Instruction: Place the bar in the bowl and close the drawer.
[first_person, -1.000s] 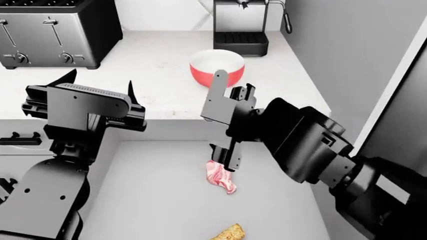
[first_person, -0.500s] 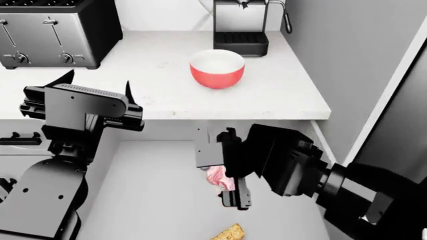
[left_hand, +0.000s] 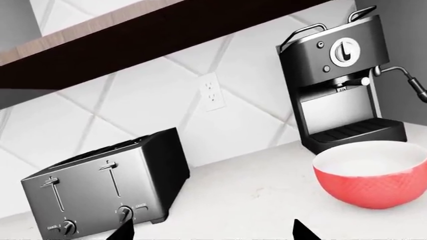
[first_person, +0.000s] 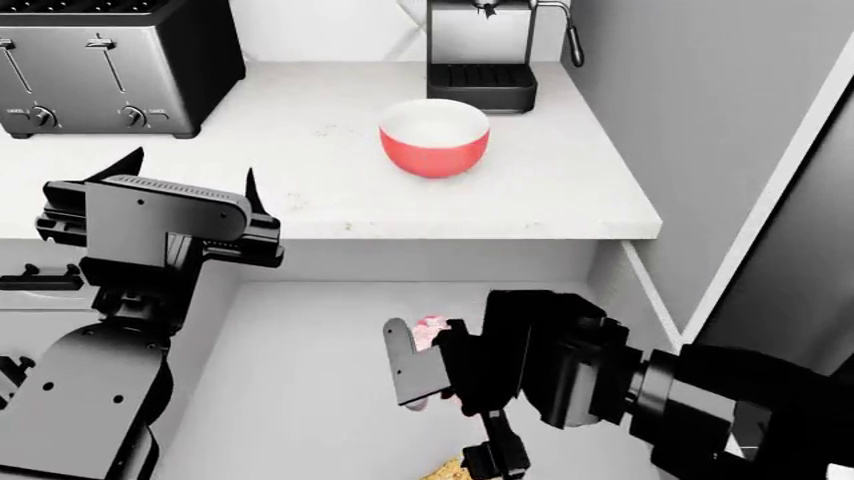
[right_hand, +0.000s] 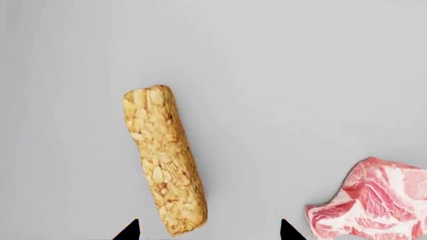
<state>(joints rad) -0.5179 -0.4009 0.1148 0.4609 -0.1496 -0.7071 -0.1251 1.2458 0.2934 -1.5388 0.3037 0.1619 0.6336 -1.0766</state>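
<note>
We see the white worktop (first_person: 561, 190) across the frame's top carrying toaster (first_person: 107, 65), coffee machine (first_person: 483, 55) and bowl (first_person: 434, 137), while the drawer (first_person: 300, 400) below holds bar (right_hand: 164, 157) and meat (right_hand: 373, 200).

In the head view the right pincer (first_person: 461, 420) covered most of the bar (first_person: 447, 468), which the bottom edge also cut, and much of the meat (first_person: 430, 330). The right wrist view's edge clipped the meat (right_hand: 373, 200). The toaster (first_person: 94, 60) and coffee machine (first_person: 487, 50) ran off the top.
</note>
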